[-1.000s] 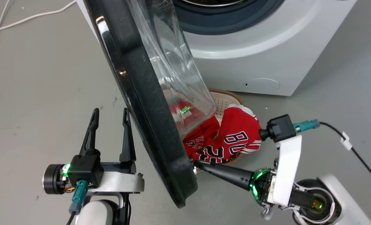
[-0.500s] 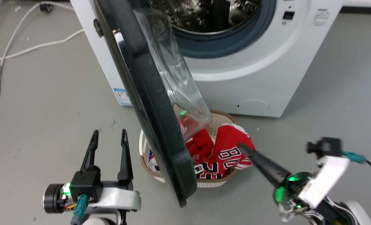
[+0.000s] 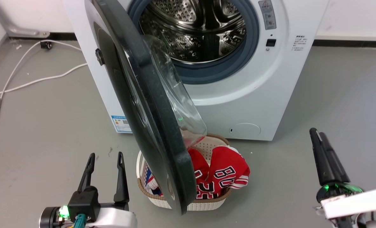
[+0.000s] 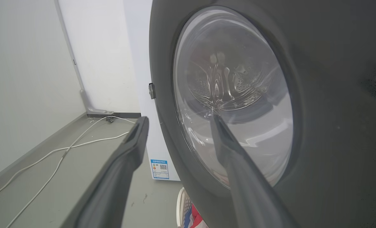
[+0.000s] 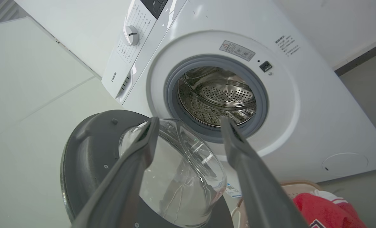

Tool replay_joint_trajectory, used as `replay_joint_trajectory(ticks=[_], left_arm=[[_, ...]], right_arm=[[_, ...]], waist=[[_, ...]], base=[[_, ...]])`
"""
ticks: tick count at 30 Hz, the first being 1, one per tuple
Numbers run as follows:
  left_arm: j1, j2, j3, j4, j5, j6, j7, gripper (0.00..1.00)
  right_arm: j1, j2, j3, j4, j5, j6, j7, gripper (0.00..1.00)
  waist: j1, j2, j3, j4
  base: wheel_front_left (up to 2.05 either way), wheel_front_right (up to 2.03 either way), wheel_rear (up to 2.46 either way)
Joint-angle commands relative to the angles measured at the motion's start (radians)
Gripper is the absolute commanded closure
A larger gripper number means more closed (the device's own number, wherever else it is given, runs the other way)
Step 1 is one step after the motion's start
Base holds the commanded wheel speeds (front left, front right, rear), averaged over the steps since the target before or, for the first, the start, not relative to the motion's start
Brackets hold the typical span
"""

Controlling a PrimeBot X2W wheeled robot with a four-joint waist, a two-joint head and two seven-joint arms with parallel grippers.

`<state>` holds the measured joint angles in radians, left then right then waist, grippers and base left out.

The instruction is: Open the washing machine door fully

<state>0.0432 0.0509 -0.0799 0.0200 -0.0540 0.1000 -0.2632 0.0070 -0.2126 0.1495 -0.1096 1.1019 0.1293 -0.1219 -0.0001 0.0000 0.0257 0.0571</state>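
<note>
the washing machine door stands out from the machine front, hinged on its left side, about square to it and not yet swung right back. its lower edge hangs over the laundry basket on the floor.

neither pincer holds anything. the left pincer is spread open just beside the door's outer face. the right pincer is also spread, well apart on the far side of the basket.

my worry is the left pincer: it sits on the side the door must swing towards, so a push from the inside could bang the door into it. a finger pressed on that glossy surface may also slide off, and the door, left free, might drift back. the right arm reaching across could snag the red jersey or tip the basket. i can't tell how much gap the door leaves above the rim.

the door is a big round disc, shiny black plastic with fine scuffs, and its clear glass bowl bulges inward. the drum is perforated steel inside a grey rubber ring. the basket is pale woven plastic with a brown rim, and the jersey is soft and crumpled.
</note>
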Motion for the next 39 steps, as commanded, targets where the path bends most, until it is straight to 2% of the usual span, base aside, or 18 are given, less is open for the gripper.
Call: replay_joint_trajectory(ticks=[1,3,6,11,16,23,39], left_arm=[[0.015,-0.001,0.004,-0.001,0.004,0.001,-0.002,0.00],[0.020,-0.001,0.005,-0.004,0.005,0.003,-0.002,0.00],[0.030,-0.001,0.006,-0.007,0.005,0.005,-0.002,0.00],[0.035,-0.001,0.006,-0.011,0.005,0.007,-0.002,0.00],[0.040,-0.001,0.009,-0.009,0.003,0.007,-0.002,0.00],[0.046,-0.001,0.006,-0.008,0.000,0.010,-0.002,0.00],[0.059,-0.001,0.012,0.003,-0.001,0.016,-0.002,0.00]], right_arm=[[0.020,-0.015,0.018,0.014,-0.071,0.003,-0.061,0.00],[0.022,-0.018,0.031,0.032,-0.181,0.003,-0.119,0.00],[0.023,-0.004,-0.005,0.046,-0.364,0.002,-0.142,0.00],[0.058,0.081,-0.096,0.012,-0.684,0.001,-0.143,0.00],[0.103,0.128,-0.134,0.032,-0.894,0.001,-0.143,0.00],[0.153,0.162,-0.182,0.034,-0.998,0.001,-0.143,0.00],[0.188,0.164,-0.165,0.047,-0.963,0.001,-0.143,0.00]], waist=[[0.0001,0.0000,-0.012,-0.003],[0.0001,0.0000,-0.017,-0.005],[0.0001,0.0000,-0.022,-0.009],[0.0001,0.0000,-0.025,-0.011],[0.0001,0.0000,-0.032,-0.012],[0.0001,0.0000,-0.041,-0.010],[0.0001,0.0000,-0.055,-0.021]], base=[[0.00,0.00,0.00],[0.00,0.00,0.00],[0.00,0.00,0.00],[0.00,0.00,0.00],[0.00,0.00,0.00],[0.00,0.00,0.00],[0.00,0.00,0.00]])
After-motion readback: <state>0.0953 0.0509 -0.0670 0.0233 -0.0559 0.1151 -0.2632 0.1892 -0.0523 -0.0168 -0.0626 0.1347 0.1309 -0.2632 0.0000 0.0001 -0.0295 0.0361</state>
